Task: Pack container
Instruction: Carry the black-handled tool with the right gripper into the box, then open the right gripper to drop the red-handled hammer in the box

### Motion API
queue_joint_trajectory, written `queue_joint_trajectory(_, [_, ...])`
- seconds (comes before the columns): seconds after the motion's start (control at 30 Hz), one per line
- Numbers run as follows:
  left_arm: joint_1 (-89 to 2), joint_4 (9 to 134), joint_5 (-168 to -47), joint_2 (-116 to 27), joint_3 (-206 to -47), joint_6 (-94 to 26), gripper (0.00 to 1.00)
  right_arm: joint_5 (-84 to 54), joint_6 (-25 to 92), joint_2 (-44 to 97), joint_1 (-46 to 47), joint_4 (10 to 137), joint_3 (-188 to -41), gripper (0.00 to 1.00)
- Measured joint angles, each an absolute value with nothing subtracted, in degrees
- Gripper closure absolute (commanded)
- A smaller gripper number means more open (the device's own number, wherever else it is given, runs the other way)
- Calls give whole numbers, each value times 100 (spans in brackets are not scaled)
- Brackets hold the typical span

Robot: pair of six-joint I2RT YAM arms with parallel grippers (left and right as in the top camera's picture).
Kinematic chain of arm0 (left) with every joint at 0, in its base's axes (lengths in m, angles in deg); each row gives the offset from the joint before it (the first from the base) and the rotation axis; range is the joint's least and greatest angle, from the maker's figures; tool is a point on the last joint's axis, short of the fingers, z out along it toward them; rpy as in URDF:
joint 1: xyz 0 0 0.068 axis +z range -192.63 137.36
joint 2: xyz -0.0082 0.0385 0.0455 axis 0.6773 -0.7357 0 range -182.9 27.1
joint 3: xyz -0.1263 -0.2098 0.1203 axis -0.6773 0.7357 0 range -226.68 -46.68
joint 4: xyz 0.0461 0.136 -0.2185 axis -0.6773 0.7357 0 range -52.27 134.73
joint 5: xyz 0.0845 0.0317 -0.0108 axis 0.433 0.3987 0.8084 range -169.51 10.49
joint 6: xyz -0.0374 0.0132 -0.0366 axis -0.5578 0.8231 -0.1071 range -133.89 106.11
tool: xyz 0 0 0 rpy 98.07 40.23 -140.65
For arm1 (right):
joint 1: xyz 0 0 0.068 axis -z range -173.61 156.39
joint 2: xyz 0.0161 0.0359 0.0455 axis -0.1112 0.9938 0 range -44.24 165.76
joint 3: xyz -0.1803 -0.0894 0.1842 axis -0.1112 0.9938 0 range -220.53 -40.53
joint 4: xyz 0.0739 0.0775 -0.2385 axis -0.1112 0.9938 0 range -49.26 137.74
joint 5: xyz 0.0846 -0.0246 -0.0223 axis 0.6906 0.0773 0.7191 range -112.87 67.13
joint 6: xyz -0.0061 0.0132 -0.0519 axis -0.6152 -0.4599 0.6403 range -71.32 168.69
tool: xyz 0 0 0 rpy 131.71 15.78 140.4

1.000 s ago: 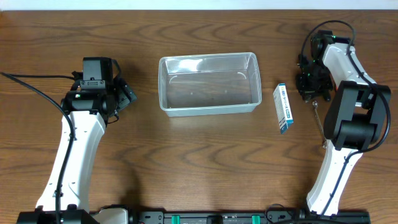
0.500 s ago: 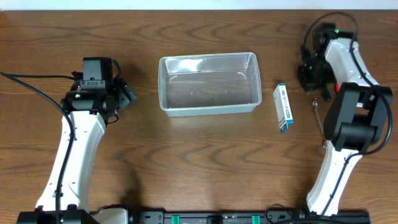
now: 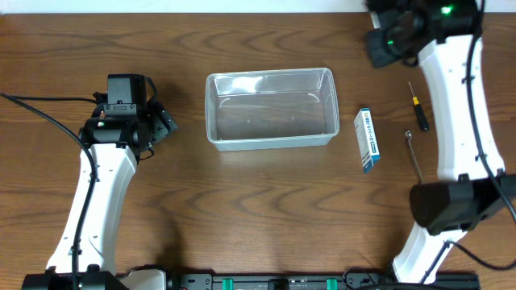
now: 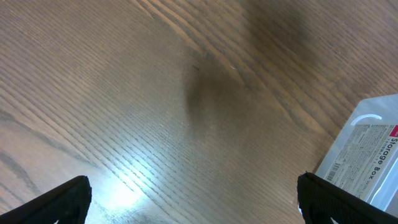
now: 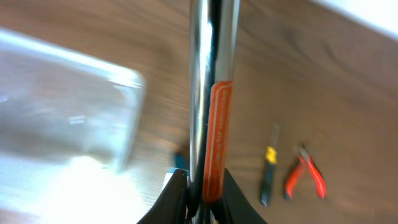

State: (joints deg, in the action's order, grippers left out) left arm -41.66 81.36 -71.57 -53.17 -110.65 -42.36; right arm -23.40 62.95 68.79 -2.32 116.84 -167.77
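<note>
The clear plastic container [image 3: 270, 109] stands empty at the table's middle; it also shows blurred in the right wrist view [image 5: 62, 106], and its labelled corner shows in the left wrist view [image 4: 373, 149]. My right gripper [image 3: 387, 36] is raised at the far right, beyond the container's right end. In the right wrist view it [image 5: 202, 196] is shut on a silver tool with an orange-red strip [image 5: 208, 93]. My left gripper [image 3: 161, 121] hangs left of the container, open and empty [image 4: 196, 199] over bare wood.
A small blue-and-white box [image 3: 368, 139] lies right of the container. A black-and-yellow screwdriver [image 3: 417, 106] and a thin metal tool [image 3: 413, 153] lie further right. Red-handled pliers [image 5: 306, 177] lie beside the screwdriver [image 5: 268, 171].
My right arm has risen from the tools at the right and swung toward the far edge and left with the silver tool in its jaws, uncovering the screwdriver. The left arm has not moved.
</note>
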Motion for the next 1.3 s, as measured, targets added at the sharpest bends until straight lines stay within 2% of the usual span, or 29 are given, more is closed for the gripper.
queue_joint_trajectory(0.33, [-4166, 8136, -7157, -5317, -11065, -4236, 2, -1805, 7975, 6669, -1480, 12477, -16729, 99])
queue_joint_trajectory(0.6, [-4166, 8134, -7157, -5317, -11065, -4236, 2, -1337, 9300, 6669, -1830, 11951, -15756, 99])
queue_joint_trajectory(1.0, [-4166, 8134, -7157, -5317, -11065, -4236, 2, -1274, 9639, 6669, -1832, 10161, -13811, 99])
queue_joint_trajectory(1.3, [-4166, 8134, -7157, -5319, -11065, -4236, 2, -1271, 9643, 6669, -1834, 9498, -12945, 99])
